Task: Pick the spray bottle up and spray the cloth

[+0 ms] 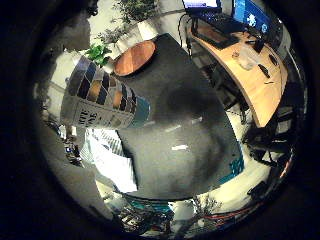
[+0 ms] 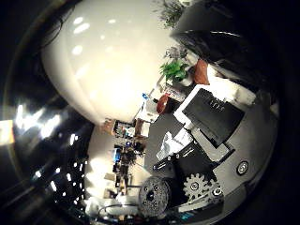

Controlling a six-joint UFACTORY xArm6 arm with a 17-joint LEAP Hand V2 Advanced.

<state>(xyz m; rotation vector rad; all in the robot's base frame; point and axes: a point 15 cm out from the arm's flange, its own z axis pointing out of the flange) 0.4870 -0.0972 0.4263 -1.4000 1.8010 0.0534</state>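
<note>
The spray bottle (image 1: 104, 97) has a label of coloured squares and shows close to the palm in the little finger side view, high above the dark grey table (image 1: 190, 110). In the thumb side view a large white rounded body (image 2: 122, 75) fills much of the picture, right against the palm. My right hand (image 2: 208, 120) shows as white and black finger parts curled beside it. A white cloth with dark print (image 1: 110, 160) lies at the table's edge, below the bottle.
A round wooden board (image 1: 135, 57) and a green plant (image 1: 97, 52) stand at the far edge of the grey table. A long wooden desk (image 1: 252, 72) with monitors lies to one side. Small white light reflections lie on the grey table.
</note>
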